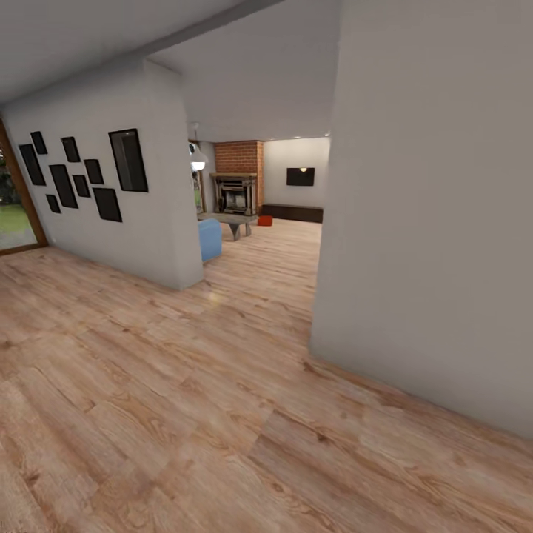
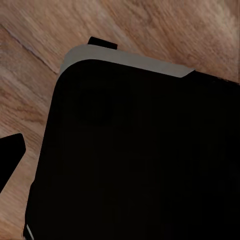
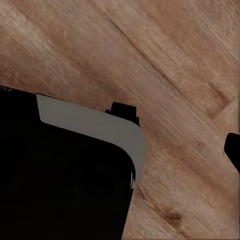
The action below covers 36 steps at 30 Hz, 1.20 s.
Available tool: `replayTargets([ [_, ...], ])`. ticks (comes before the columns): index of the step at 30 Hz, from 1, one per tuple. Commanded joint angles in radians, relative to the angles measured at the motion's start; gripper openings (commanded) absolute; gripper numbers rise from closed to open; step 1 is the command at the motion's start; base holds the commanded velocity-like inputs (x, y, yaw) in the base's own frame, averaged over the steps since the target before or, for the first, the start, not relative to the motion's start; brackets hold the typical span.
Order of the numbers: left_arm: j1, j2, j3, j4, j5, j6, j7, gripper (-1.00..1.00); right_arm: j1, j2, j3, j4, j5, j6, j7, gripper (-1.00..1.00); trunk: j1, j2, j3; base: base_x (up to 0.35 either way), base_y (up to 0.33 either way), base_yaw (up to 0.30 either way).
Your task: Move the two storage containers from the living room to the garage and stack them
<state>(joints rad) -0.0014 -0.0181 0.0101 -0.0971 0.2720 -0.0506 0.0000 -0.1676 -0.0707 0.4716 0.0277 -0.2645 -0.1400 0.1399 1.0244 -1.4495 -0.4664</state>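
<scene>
**Fig. – Approach phase: robot in hallway, one container in sight, nothing yet moved**

Head view: we look along a light wood plank floor (image 1: 222, 414) twd. the living room, seen through the opening at frame centre. On the far floor, just right of centre and near the brick fireplace (image 1: 237, 189), sits a small red-orange block that we take to be one storage container (image 1: 265, 220); it is too small for detail. It lies beside a low grey table (image 1: 233, 222), w/ a blue seat (image 1: 209, 238) nearer us at the corner of the left wall. That wall carries dark picture frames (image 1: 81, 178) in the upper left. A large plain white wall (image 1: 429, 222) fills the right side. A dark screen (image 1: 300, 176) hangs on the far wall.

Wrist views: each cam looks down on plank flooring past a dark, rounded robot body w/ a pale grey edge (image 2: 125, 57). Small black shapes sit at the frame edges, e.g. lower left in the left wrist view (image 2: 10, 152) and right edge in the right wrist view (image 3: 233, 150); we cannot tell whether they are fingers, so we cannot tell if either set of jaws is spread or pressed together.

Progress, as we judge it: no container is picked up; the visible one rests in the living room. Left to do: reach it, grasp, carry to the garage, set down, then fetch and stack the 2nd.
</scene>
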Motion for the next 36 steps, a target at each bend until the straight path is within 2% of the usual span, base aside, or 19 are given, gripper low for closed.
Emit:
replayTargets([
  [1,0.000,0.000,0.001,0.000,0.005,-0.002,0.000,1.00,-0.001,0.000,0.007,0.003,-0.010,-0.006,0.006,1.00,0.001,0.000,-0.001,0.320,0.000,0.269],
  [17,0.000,0.000,-0.001,0.005,0.006,-0.002,0.000,1.00,-0.001,0.000,0.007,0.003,-0.011,-0.006,0.006,1.00,0.001,0.000,-0.001,0.322,0.000,0.254],
  [36,0.000,0.000,-0.001,0.005,0.006,0.000,0.000,1.00,-0.001,-0.001,0.011,0.003,-0.010,-0.003,0.006,1.00,0.001,0.000,-0.001,0.322,0.000,0.013],
])
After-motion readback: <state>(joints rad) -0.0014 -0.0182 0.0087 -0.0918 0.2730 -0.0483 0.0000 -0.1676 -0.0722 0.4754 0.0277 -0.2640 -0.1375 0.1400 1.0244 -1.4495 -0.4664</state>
